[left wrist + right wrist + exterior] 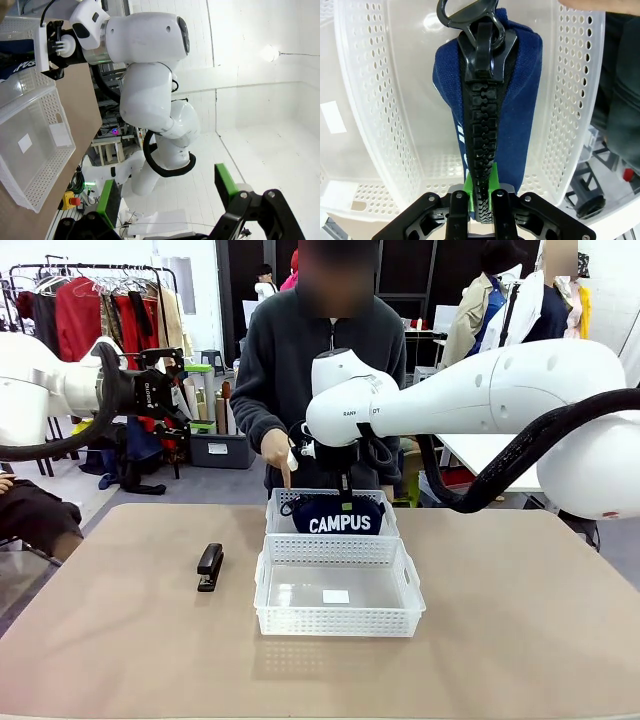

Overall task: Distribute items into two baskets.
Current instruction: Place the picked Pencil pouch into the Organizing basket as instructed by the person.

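The navy pouch (340, 519) printed "CAMPUS" stands on edge inside the far basket (281, 502). My right gripper (346, 502) is shut on its top zip edge. In the right wrist view the green pads (492, 181) pinch the black zipper, and the pouch (520, 100) hangs down into the far basket (572, 100). The near, larger basket (338, 619) holds only a white label (336, 596). The black stapler (209, 567) lies on the table to its left. My left gripper (178, 395) hangs open high at the left, its fingers (107, 200) spread wide with nothing between them.
A person stands at the far side with a hand (278, 452) at the far basket's left rim. The tan table (500, 640) has bare room on both sides of the baskets. The left wrist view shows the near basket (30, 145) and my right arm (150, 75).
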